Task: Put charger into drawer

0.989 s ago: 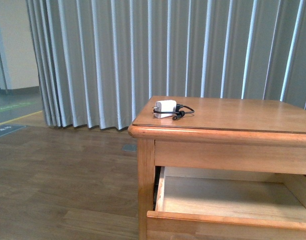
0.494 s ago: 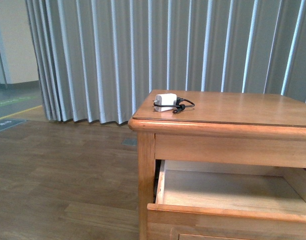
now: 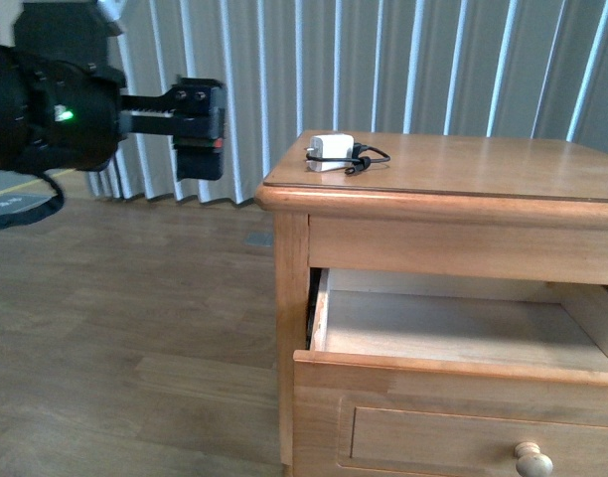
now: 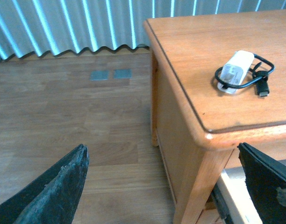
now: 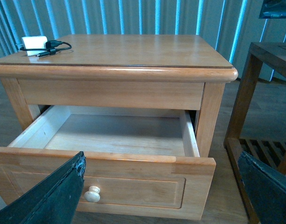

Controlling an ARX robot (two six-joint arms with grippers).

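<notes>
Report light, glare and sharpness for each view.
Front view: even, soft daylight, the charger sharp, the near left arm a dark mass. Left wrist view: bluish curtain, a bright glare spot on the cabinet edge, fingers underexposed. Right wrist view: blue-tinted curtain again, the drawer softly shaded towards its back.

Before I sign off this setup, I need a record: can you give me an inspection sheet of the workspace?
Surface: cabinet top, bare except the charger.
Job's things: charger near the top's front left corner; drawer open, empty.
Clutter: nothing seen.
Tools: left tool open, in the air left of the cabinet; right tool open, facing the drawer.
Cables: black cable coiled at the charger.
Surroundings: curtain, wood floor, second table beside the cabinet.
</notes>
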